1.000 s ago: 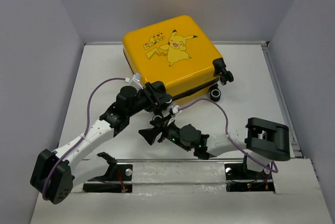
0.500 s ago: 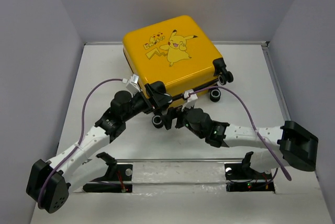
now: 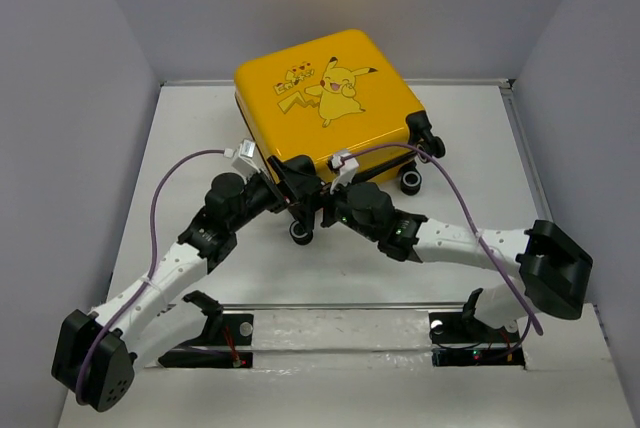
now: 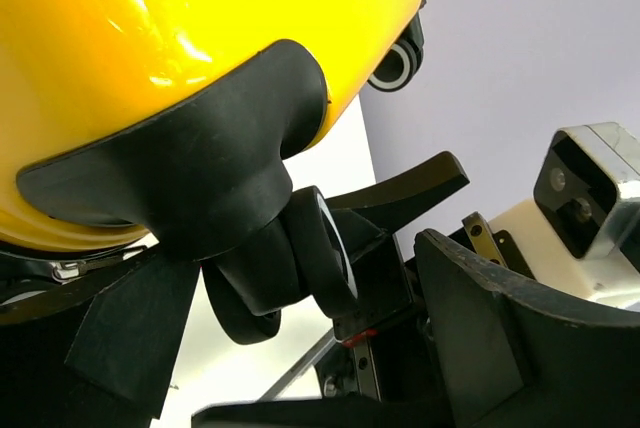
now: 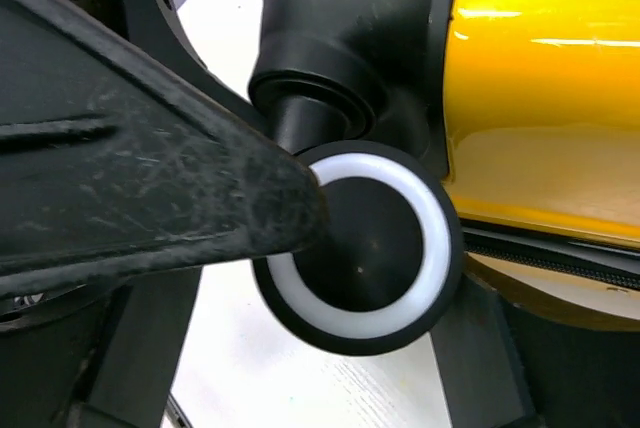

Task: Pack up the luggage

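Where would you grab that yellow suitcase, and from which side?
The luggage lies flat and closed; its yellow shell is broad, smooth and rounded, likely too wide to span. Better the black wheel at its near corner, approached low from the robot's side: it and its black corner housing stick out as a narrow part that open jaws can straddle.

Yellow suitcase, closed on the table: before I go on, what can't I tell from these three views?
- Inside of the yellow hard-shell suitcase: hidden in every view by its closed shell.
- Near-side zip seam, top view: partly covered by the left pincer and right pincer.
- Black caster wheel with white ring, right wrist view: left edge behind a pincer finger.
- Left wrist view: suitcase cut off by the frame, only one corner shows.
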